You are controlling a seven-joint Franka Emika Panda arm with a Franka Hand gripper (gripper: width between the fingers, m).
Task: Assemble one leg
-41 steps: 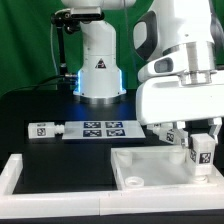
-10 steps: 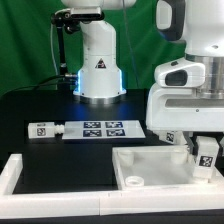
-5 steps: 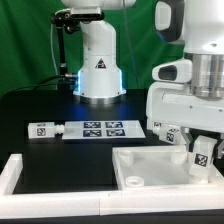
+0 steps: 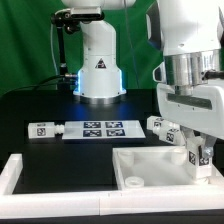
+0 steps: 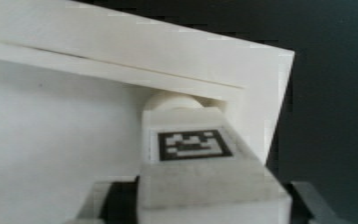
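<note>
My gripper is shut on a white stubby leg with a black-and-white tag and holds it upright over the right near corner of the large white square tray-like panel. In the wrist view the leg sits between my dark fingers, its tip at a round hole by the panel's raised rim. Whether the tip is in the hole I cannot tell. Other legs lie on the black table just behind the panel, and one lies at the exterior view's left.
The marker board lies flat in the middle of the black table. The robot base stands behind it. A white L-shaped rail runs along the front and the exterior view's left. A round socket shows at the panel's front corner.
The wrist has turned but the gripper has barely moved sideways. The held leg stays at the panel's right corner, slightly lower than a second ago.
</note>
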